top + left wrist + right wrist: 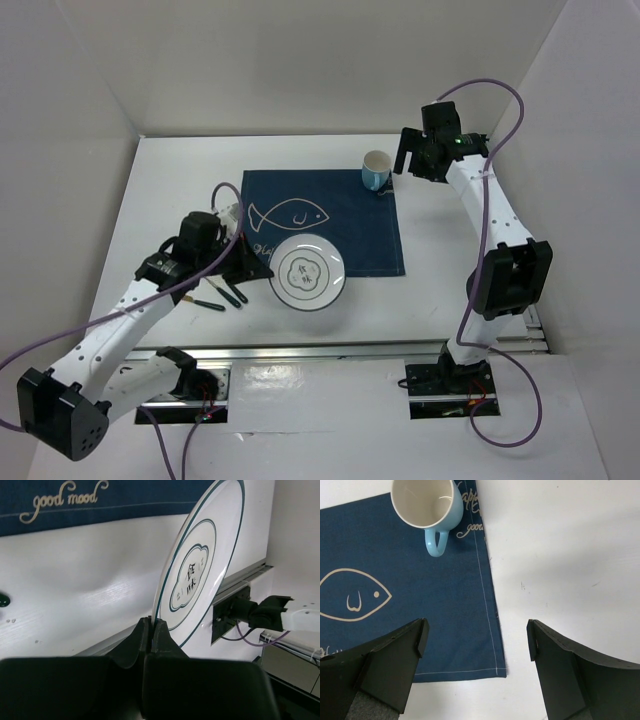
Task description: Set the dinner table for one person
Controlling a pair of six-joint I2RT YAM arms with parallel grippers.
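A white plate [308, 272] with a dark rim line and a centre emblem is held in the air above the near edge of the navy fish placemat [320, 210], partly over the white dinner table [180, 180]. My left gripper [262, 270] is shut on the plate's left rim. In the left wrist view the fingertips [162, 630] pinch the thin edge of the plate [200, 565]. A light blue mug [375, 170] stands on the mat's far right corner. My right gripper [408, 155] hovers just right of it, open and holding nothing. In the right wrist view the mug [425, 505] sits beyond the right gripper [477, 640].
Dark-handled cutlery [225, 293] lies on the table left of the plate, under my left arm. A metal rail [330, 355] runs along the near edge by the arm bases. White walls close in the left, back and right sides.
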